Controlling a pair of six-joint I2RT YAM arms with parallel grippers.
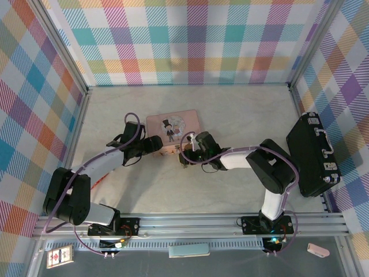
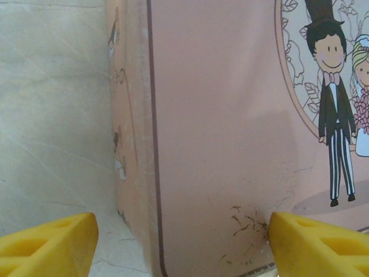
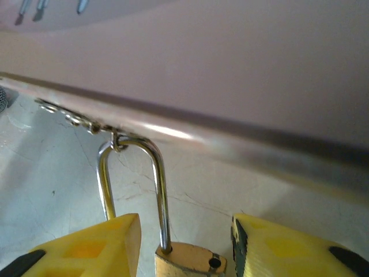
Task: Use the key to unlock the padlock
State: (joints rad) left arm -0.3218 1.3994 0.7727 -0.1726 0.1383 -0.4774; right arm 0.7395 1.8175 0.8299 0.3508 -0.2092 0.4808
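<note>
Between the spread fingers of the right gripper [image 3: 184, 234], the padlock [image 3: 190, 261] hangs from the tin [image 3: 230, 69]. Light, rigid and slick, it is probably best pinched across its brass body. The left gripper [image 2: 181, 236] gapes over the tin's corner.

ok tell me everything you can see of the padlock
The padlock is small: a brass-coloured body, only its top with a dark hole showing, and a thin silver U-shaped shackle hooked through a little metal loop on the edge of the pink tin. One shackle leg enters the body; the other passes behind a jaw of the right gripper, whose jaws flank it.
</note>
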